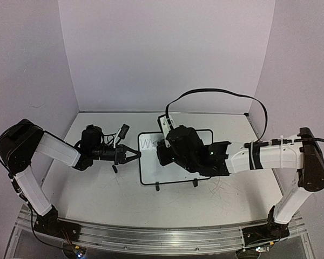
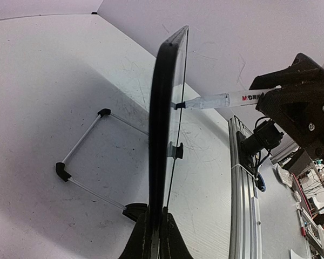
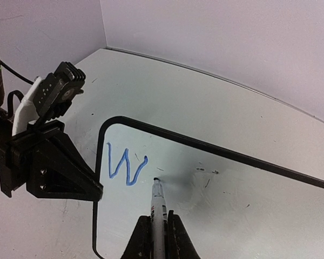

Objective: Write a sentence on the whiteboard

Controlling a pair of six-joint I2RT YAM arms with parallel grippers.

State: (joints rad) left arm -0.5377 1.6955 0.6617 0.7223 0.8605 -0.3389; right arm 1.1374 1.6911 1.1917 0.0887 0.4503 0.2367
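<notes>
The whiteboard point(image 1: 151, 168) stands mid-table, a glossy white board in a thin black frame. Of the sentence, only a blue letter W point(image 3: 125, 166) shows, at the board's upper left point(image 1: 147, 143). My left gripper point(image 1: 136, 155) is shut on the board's left edge; in the left wrist view the jaws point(image 2: 155, 229) clamp the frame point(image 2: 161, 135), seen edge-on. My right gripper point(image 3: 159, 232) is shut on a white marker point(image 3: 158, 208). Its dark tip touches the board just right of the W. In the top view my right gripper point(image 1: 164, 148) hides the middle of the board.
A wire stand with black feet point(image 2: 81, 148) props the board from behind. Two small black feet point(image 1: 157, 187) stick out at its near edge. An aluminium rail point(image 2: 240, 178) runs along the table's near edge. A black cable point(image 1: 221, 91) loops above the right arm. Walls enclose three sides.
</notes>
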